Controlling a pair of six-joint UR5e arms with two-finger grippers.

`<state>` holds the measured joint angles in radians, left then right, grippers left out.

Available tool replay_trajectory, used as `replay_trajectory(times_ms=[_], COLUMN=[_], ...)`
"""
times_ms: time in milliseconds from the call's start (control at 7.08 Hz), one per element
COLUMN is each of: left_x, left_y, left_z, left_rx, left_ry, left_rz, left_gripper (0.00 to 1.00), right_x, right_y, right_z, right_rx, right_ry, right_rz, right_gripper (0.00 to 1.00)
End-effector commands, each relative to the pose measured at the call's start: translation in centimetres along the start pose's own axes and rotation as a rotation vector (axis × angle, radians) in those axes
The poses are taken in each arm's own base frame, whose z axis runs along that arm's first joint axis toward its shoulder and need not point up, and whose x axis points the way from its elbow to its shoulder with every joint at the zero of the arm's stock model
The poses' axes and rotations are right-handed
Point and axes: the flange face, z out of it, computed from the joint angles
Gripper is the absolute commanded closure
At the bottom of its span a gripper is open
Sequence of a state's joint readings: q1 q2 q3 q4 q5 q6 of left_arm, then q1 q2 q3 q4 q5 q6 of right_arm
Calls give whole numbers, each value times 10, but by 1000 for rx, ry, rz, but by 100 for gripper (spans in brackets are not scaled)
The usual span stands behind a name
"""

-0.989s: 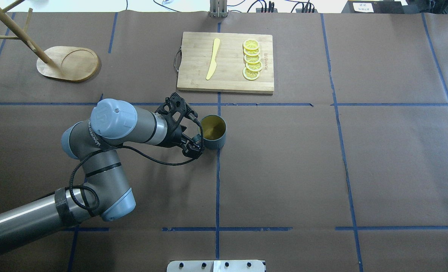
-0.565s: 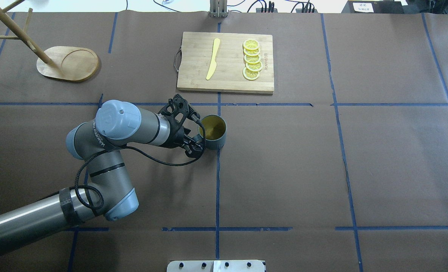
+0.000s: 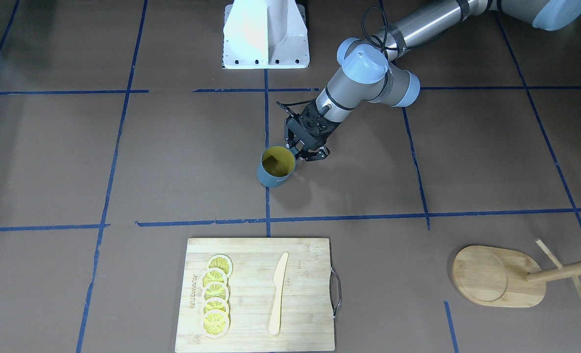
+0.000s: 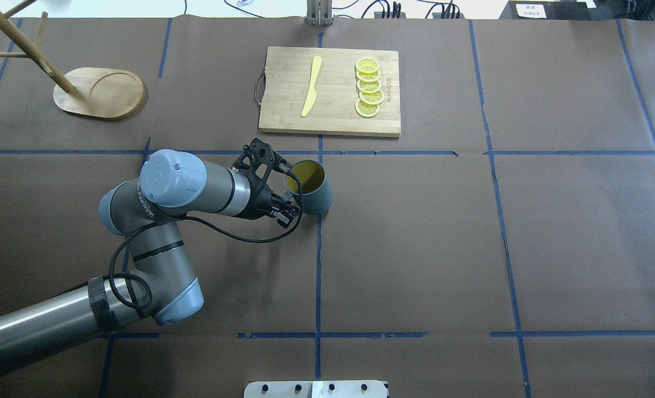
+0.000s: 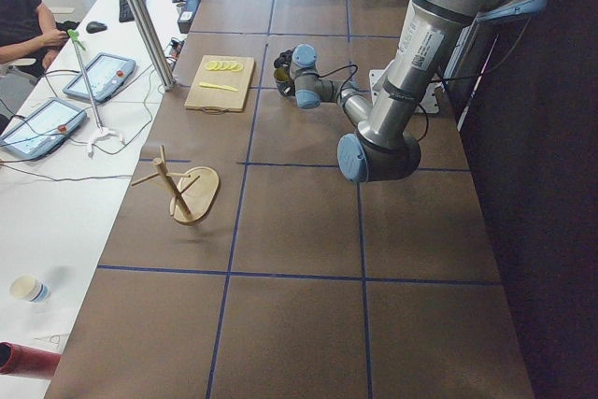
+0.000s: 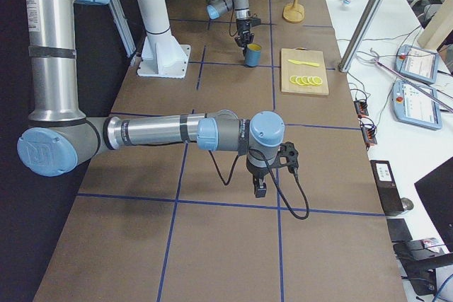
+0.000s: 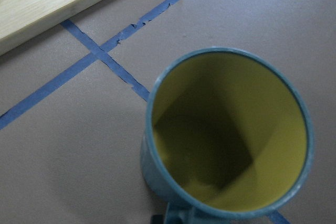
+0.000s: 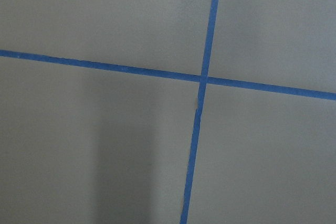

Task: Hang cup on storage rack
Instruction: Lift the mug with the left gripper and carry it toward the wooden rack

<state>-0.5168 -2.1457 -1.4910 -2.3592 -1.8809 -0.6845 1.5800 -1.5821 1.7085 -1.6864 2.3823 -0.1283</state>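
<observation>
- The left gripper had its jaws closed narrow on the handle of the cup. This was judged to give the wrist control over the cup's tilt.
- The cup was near the centre of the table, just in front of the cutting board. It leaned with its yellow mouth toward the gripper, a lean consistent with a one-sided handle hold. Whether its base cleared the table could not be told.
- The storage rack stood well apart, at the far corner on the left arm's side. That was probably why this arm would do the carrying.
- The cup was not yet on a peg, and the clamped handle might leave little loop free for one.
- The right gripper hung over bare table, well apart from the cup, apparently parked out of the way. Its jaws were wide open.
</observation>
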Motion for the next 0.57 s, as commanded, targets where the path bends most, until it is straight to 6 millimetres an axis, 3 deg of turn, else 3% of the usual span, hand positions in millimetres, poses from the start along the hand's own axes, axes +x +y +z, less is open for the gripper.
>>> replay_trajectory(times_ms=[0,141,424], left_x=[1,-15,-84], left_y=[-18,-40,-71], left_z=[-27,-60,-128], left_rx=[40,39,59], left_ry=[53,103,109], left_rz=[-113,-159,-247], left_gripper=[100,100,100], right_x=[-1,-1,7], right_y=[-2,-2,5], right_z=[-1,-1,3], right_rx=[3,2,-6], right_ry=[0,-1,-8], right_rz=[-5,-15,18], right_gripper=[1,1,1])
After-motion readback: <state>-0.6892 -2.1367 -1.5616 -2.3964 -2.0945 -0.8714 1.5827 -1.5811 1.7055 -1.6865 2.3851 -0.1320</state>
